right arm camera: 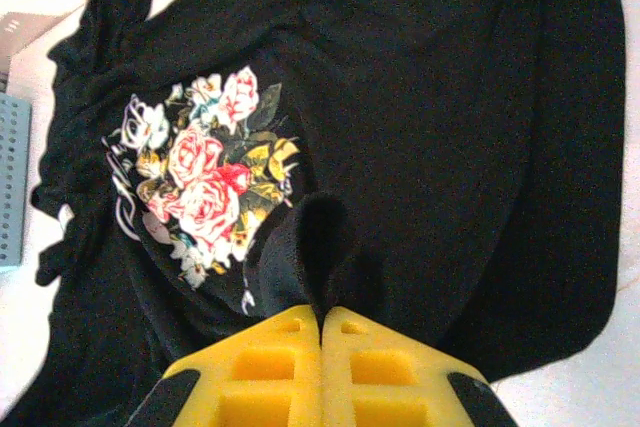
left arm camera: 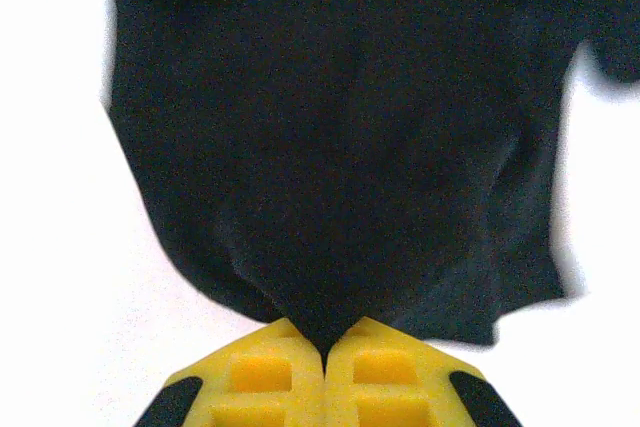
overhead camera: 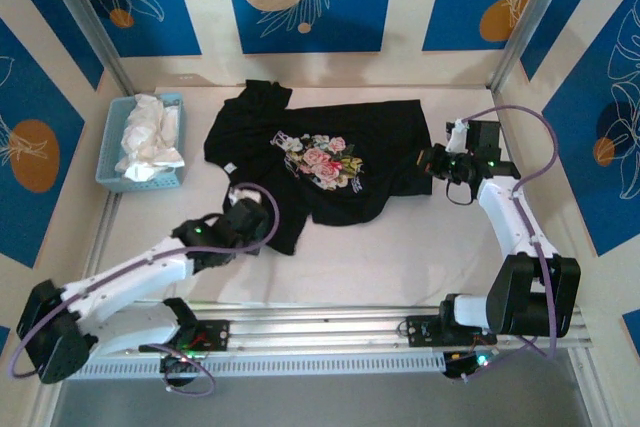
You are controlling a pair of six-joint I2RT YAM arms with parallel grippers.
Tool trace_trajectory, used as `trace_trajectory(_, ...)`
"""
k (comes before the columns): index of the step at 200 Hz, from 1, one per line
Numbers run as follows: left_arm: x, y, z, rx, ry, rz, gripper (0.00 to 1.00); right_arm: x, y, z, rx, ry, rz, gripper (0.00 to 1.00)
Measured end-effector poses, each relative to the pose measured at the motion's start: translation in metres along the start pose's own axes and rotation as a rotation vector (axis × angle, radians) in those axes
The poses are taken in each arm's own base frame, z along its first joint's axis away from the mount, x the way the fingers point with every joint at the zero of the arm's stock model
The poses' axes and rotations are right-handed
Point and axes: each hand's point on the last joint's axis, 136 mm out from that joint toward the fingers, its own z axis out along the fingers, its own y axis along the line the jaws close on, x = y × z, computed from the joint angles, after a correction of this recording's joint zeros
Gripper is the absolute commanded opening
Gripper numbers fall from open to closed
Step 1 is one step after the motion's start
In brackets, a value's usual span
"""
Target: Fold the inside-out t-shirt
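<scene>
1. The inside-out t-shirt [overhead camera: 385,142] lies spread on the table [overhead camera: 400,252], long axis left-right, between both arms.
2. Left gripper [left arm camera: 325,342] is clenched on its near corner.
3. Right gripper [right arm camera: 322,312] pinches its right edge.

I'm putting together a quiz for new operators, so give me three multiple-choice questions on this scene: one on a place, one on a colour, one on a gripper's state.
1. Where is the blue basket? A) near right corner B) far left, beside the black t-shirt C) between the arm bases
2. What colour is the cloth in the basket? A) white B) red C) green
3. The left gripper is: A) open above the table B) shut on the basket C) shut on the t-shirt's edge
Answers: B, it sits left of the t-shirt; A, white folds fill it; C, its closed jaws pinch black cloth.
</scene>
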Motion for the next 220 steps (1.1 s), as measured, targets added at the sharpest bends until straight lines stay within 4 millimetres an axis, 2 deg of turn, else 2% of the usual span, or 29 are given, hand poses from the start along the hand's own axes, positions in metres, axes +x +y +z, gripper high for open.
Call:
trace_trajectory(14,-0.058,0.008,-0.036,-0.015,-0.174,-0.007,0.0,-0.016,0.008,-0.01,-0.011,-0.031,-0.003,0.0)
trace_trajectory(29,-0.119,0.019,-0.092,-0.026,-0.369,-0.015,0.0,-0.043,0.024,-0.031,-0.029,-0.102,-0.032,0.0)
trace_trajectory(40,-0.155,0.03,-0.139,-0.027,-0.502,-0.021,0.0,-0.061,0.039,-0.055,-0.043,-0.169,-0.059,0.0)
trace_trajectory(51,-0.182,0.044,-0.186,-0.027,-0.621,-0.037,0.0,-0.076,0.056,-0.086,-0.059,-0.245,-0.092,0.0)
trace_trajectory(70,-0.21,0.067,-0.259,-0.018,-0.794,-0.069,0.0,-0.094,0.09,-0.15,-0.086,-0.39,-0.162,0.0)
trace_trajectory(90,-0.224,0.091,-0.321,-0.013,-0.936,-0.095,0.0,-0.1,0.122,-0.214,-0.106,-0.528,-0.233,0.0)
trace_trajectory(104,-0.232,0.104,-0.355,-0.028,-1.021,-0.106,0.0,-0.097,0.142,-0.254,-0.117,-0.608,-0.28,0.0)
trace_trajectory(117,-0.241,0.114,-0.373,-0.077,-1.073,-0.102,0.0,-0.092,0.157,-0.283,-0.126,-0.665,-0.315,0.0)
trace_trajectory(128,-0.251,0.119,-0.376,-0.156,-1.089,-0.088,0.0,-0.088,0.166,-0.302,-0.134,-0.704,-0.337,0.0)
trace_trajectory(137,-0.261,0.119,-0.371,-0.218,-1.081,-0.071,0.0,-0.087,0.17,-0.31,-0.139,-0.724,-0.35,0.0)
trace_trajectory(148,-0.277,0.119,-0.354,-0.291,-1.044,-0.054,0.0,-0.088,0.171,-0.312,-0.138,-0.729,-0.351,0.0)
trace_trajectory(159,-0.294,0.125,-0.327,-0.356,-0.984,-0.049,0.0,-0.093,0.167,-0.302,-0.129,-0.708,-0.339,0.0)
trace_trajectory(177,-0.319,0.14,-0.277,-0.428,-0.873,-0.041,0.0,-0.112,0.154,-0.273,-0.103,-0.654,-0.311,0.0)
trace_trajectory(200,-0.35,0.147,-0.202,-0.427,-0.727,-0.015,0.0,-0.144,0.131,-0.217,-0.065,-0.556,-0.271,0.0)
trace_trajectory(213,-0.363,0.152,-0.171,-0.419,-0.669,-0.011,0.0,-0.161,0.115,-0.184,-0.043,-0.497,-0.244,0.0)
trace_trajectory(220,-0.368,0.155,-0.16,-0.413,-0.65,-0.009,0.0,-0.168,0.107,-0.167,-0.029,-0.468,-0.23,0.0)
